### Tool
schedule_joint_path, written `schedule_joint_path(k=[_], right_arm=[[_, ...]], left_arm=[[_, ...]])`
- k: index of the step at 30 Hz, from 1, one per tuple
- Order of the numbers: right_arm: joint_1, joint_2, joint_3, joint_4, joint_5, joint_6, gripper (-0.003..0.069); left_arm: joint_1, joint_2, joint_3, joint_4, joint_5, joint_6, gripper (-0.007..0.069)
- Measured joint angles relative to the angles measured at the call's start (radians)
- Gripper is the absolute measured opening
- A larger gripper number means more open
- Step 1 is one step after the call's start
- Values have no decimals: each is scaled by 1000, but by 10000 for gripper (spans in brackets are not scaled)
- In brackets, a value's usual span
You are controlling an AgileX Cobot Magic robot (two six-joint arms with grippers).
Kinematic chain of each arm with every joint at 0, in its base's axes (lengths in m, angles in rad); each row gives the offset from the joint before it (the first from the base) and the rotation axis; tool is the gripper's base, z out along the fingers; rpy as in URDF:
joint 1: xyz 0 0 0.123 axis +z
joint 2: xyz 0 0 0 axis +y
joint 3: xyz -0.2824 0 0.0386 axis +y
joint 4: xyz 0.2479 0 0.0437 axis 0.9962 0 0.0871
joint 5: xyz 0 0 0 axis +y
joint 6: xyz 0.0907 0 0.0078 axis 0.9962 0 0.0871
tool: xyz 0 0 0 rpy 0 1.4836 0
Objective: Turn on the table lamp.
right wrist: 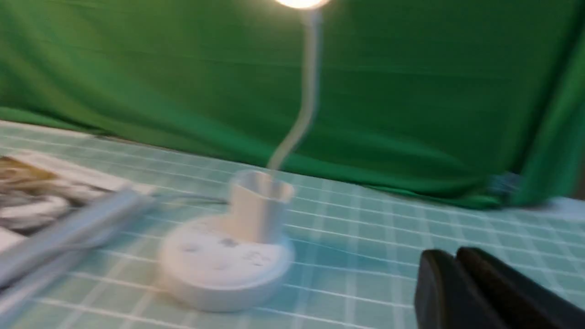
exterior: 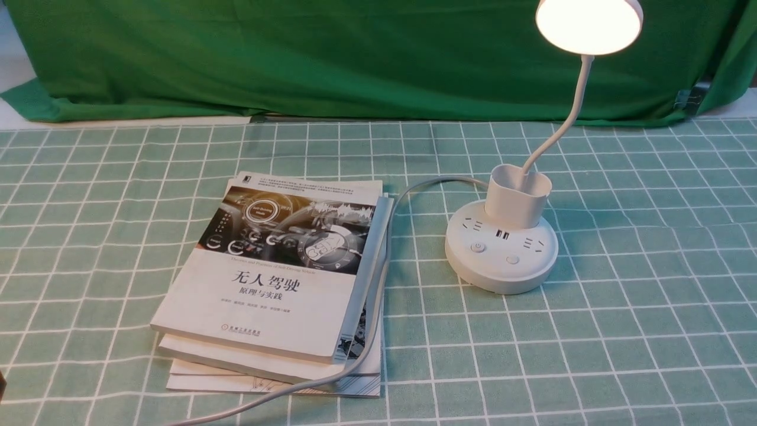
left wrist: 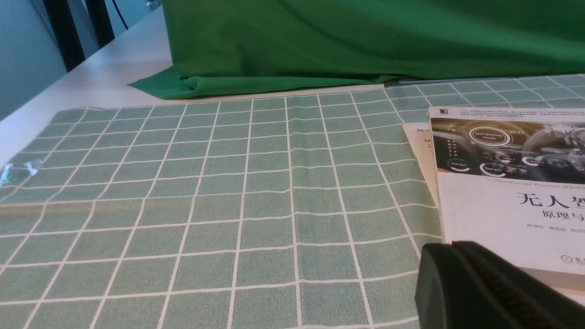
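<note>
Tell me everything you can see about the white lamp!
The table lamp is white, smooth plastic by its look. Its round head glows, so it is on. A thin curved neck rises from a cup-shaped holder on a round base with sockets and two buttons. It stands upright on the checked green cloth, right of a stack of books. Its white cord lies across the books' edge. Nothing else touches it.

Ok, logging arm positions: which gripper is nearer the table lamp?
Right. The right gripper is close to the table lamp, not touching; the left gripper is by the books, farther off.
</note>
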Motion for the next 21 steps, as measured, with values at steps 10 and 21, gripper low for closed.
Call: schedule_joint_path(k=[10, 21], right_arm=[[-129, -107, 31, -179, 153, 242, 115], [-131, -107, 32, -181, 255, 281, 157]], left_arm=[[0, 0, 0, 0, 0, 0, 21], [0, 0, 0, 0, 0, 0, 21]])
